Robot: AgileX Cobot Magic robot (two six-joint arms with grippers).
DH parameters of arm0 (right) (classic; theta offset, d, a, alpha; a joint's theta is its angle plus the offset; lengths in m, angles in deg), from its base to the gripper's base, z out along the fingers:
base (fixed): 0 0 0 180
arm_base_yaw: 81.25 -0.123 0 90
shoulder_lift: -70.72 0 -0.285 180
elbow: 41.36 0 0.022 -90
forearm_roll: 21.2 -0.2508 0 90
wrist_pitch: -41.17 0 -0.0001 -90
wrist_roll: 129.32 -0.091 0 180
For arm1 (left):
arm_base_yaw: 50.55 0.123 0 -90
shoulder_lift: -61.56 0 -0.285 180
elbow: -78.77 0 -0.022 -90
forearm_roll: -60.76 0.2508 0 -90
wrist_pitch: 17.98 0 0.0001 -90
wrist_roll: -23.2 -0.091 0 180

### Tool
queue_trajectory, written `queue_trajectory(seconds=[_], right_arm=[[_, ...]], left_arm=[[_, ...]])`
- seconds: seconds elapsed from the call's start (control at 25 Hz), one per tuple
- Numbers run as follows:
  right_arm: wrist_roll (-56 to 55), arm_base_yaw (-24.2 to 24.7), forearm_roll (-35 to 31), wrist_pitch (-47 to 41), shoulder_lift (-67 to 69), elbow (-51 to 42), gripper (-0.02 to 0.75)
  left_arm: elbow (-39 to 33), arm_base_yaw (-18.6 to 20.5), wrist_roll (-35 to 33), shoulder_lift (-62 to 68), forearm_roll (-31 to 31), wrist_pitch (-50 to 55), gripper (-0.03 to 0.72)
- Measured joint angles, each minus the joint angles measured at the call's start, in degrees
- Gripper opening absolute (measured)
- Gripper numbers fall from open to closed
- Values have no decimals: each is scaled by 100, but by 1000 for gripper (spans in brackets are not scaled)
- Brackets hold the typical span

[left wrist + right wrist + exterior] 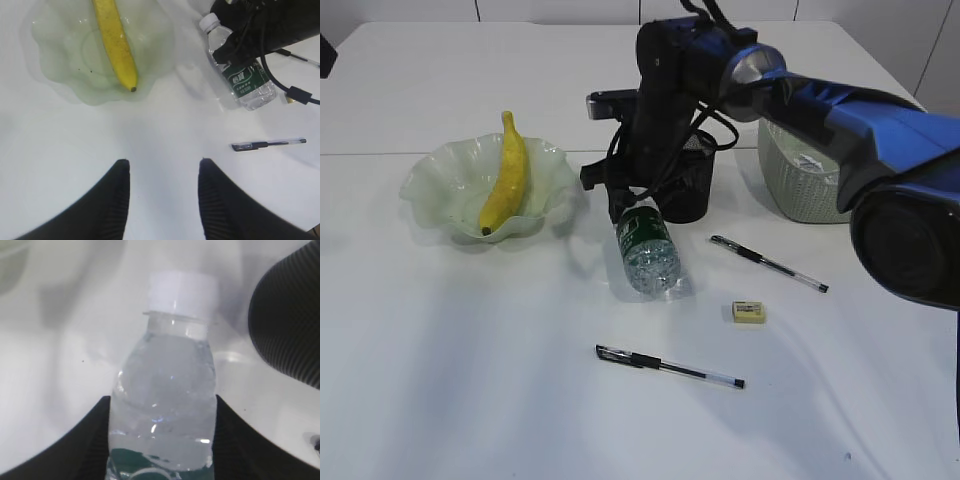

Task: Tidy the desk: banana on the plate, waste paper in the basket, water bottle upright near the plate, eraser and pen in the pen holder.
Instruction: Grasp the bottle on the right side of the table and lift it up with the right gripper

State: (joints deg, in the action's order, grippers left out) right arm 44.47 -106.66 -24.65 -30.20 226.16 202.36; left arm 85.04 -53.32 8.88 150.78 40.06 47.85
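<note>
The clear, ribbed plastic bottle [647, 249], with a white cap and a green label whose white print was too small to read, was held just above the table [470, 380] between the right gripper's [162, 440] clamped fingers, while the left gripper [162, 172] hung spread and empty.

The banana [506, 176] is yellow with a dark tip, lying in a pale translucent green plate [440, 176]. The water bottle [647, 250] is clear with a white cap and a dark green label printed in white (the lettering too small to read). Both pens [669, 366] have black grips and clear barrels. The eraser [749, 312] is pale yellow. The pen holder [692, 180] is black mesh, the basket [802, 178] pale grey-green, the table [470, 380] white.
</note>
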Motion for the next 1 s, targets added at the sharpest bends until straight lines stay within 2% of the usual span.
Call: queue_trajectory(seconds=[1.0], right_arm=[[283, 0, -516, -82, -1401, 0, 379]], left_arm=[[0, 0, 0, 0, 19, 35, 319]])
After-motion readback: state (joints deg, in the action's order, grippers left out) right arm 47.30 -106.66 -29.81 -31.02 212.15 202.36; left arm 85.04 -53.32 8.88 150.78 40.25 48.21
